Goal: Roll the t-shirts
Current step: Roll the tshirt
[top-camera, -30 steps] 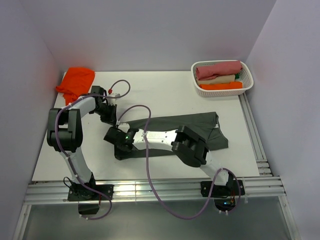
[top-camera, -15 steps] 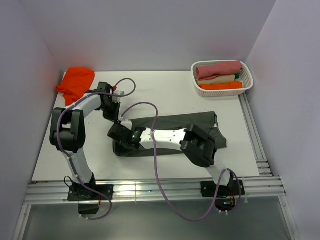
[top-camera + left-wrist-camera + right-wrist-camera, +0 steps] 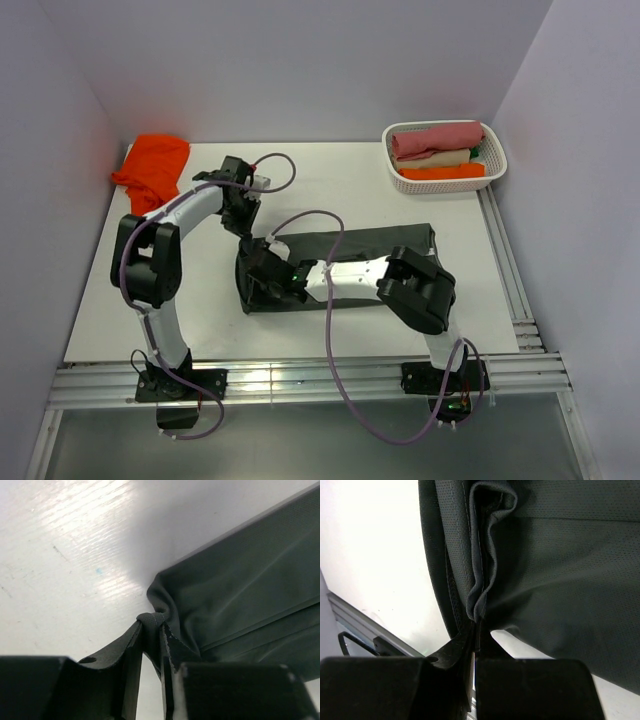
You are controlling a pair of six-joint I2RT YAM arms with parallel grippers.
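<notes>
The left pincer [image 3: 151,625] and right pincer [image 3: 476,627], which both nipped the grey t-shirt [image 3: 380,243] at its end farthest from the basket [image 3: 446,184], have dragged it basketward; the rolling looks barely begun.

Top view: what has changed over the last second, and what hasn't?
The left fingers and right fingers, each pinching a fold at the left end of the dark grey t-shirt, shifted to the right and drew that end along. The left arm's wrist also swung further from its base. The right pinch held; the left fingers began to open. The orange t-shirt and the basket did not move.
</notes>
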